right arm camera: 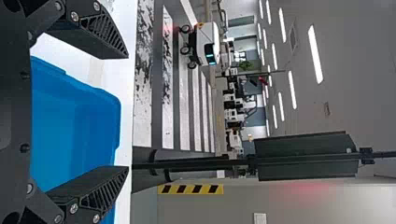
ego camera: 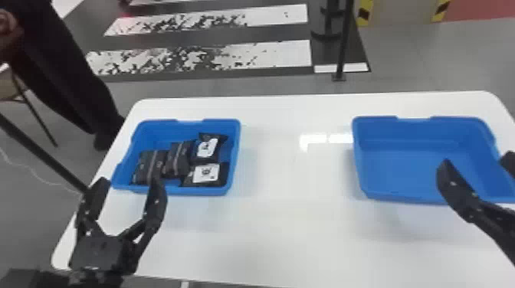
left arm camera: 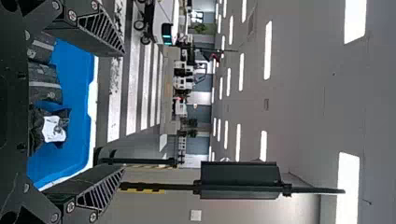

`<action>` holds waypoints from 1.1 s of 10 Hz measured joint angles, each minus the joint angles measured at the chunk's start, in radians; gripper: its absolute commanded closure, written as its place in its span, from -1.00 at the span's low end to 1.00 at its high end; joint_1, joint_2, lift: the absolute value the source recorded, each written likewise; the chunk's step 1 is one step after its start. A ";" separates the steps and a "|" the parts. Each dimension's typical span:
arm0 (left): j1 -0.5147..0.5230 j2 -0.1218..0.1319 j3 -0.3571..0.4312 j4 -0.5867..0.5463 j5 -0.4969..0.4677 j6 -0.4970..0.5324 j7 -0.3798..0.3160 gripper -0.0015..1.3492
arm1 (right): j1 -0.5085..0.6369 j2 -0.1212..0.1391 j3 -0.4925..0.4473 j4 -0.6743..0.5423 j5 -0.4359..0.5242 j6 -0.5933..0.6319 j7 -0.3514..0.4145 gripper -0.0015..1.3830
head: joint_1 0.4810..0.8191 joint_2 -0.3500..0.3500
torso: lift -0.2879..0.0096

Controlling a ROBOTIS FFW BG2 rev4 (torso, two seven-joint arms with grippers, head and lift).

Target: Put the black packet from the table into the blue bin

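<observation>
My left gripper (ego camera: 129, 182), right gripper (ego camera: 477, 162): jaws spread, nothing held. Black packets (ego camera: 178, 159) inside blue bin (ego camera: 207, 190), 10 o'clock. Probably placed; left is already clear, keep it still.

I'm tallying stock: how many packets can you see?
4, all in the left blue bin: a striped packet at left, another striped packet beside it, a labelled packet at back right, another labelled packet at front right. Others may hide underneath.
</observation>
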 measured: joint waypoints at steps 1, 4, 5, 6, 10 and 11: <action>0.000 0.000 0.001 0.000 0.001 -0.001 0.000 -0.73 | 0.000 0.000 0.000 0.000 0.000 0.000 0.000 -0.75 | 0.27 0.41 | 0.20; 0.000 0.000 -0.001 0.000 0.009 -0.006 0.001 -0.73 | 0.000 0.000 0.000 0.000 0.000 -0.001 0.000 -0.75 | 0.27 0.42 | 0.20; 0.000 0.000 -0.002 -0.001 0.012 -0.006 0.001 -0.73 | 0.000 0.000 0.000 0.000 -0.001 -0.002 0.000 -0.75 | 0.27 0.42 | 0.20; 0.000 0.000 -0.003 -0.001 0.016 -0.006 0.003 -0.73 | 0.000 0.000 0.000 0.001 -0.001 -0.003 0.000 -0.75 | 0.27 0.42 | 0.20; 0.002 0.000 -0.006 0.000 0.021 -0.009 0.006 -0.73 | -0.002 0.000 0.000 0.002 -0.001 -0.003 0.000 -0.75 | 0.27 0.42 | 0.20; 0.003 0.000 -0.006 0.000 0.023 -0.009 0.006 -0.73 | -0.002 0.000 0.000 0.003 -0.001 -0.003 0.000 -0.75 | 0.27 0.42 | 0.20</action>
